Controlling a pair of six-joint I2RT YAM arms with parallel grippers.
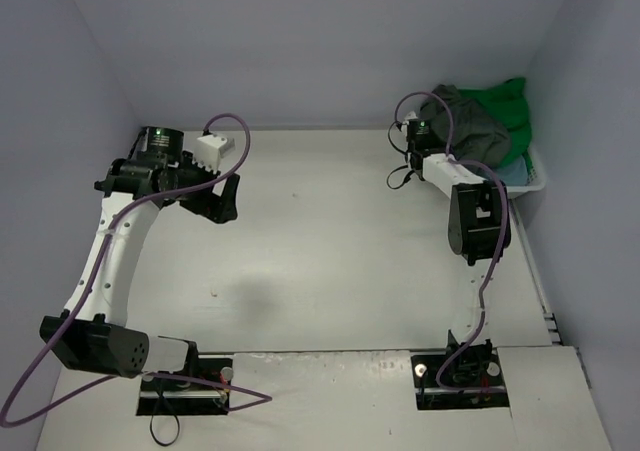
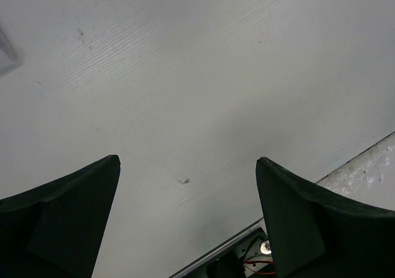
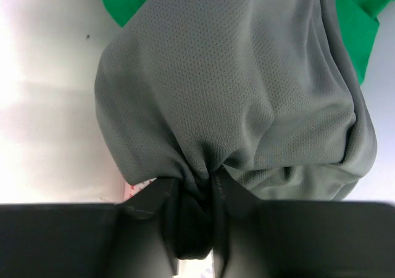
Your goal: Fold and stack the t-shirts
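A dark grey-olive t-shirt [image 1: 468,121] lies bunched on top of a bright green t-shirt [image 1: 510,116] in the white basket [image 1: 536,176] at the back right. A strip of light blue cloth [image 1: 512,174] shows under them. In the right wrist view my right gripper [image 3: 196,182] is shut on a gathered fold of the grey t-shirt [image 3: 234,74], with green t-shirt cloth [image 3: 126,0] behind it. My right gripper [image 1: 418,129] sits at the pile's left edge. My left gripper [image 1: 222,199] hangs open over the bare table [image 2: 185,74] at the left, holding nothing.
The basket stands against the right wall. Grey walls close in the table on the left, back and right. The arms' base plates [image 1: 460,379] sit at the near edge, where a metal rail [image 2: 234,241] shows in the left wrist view.
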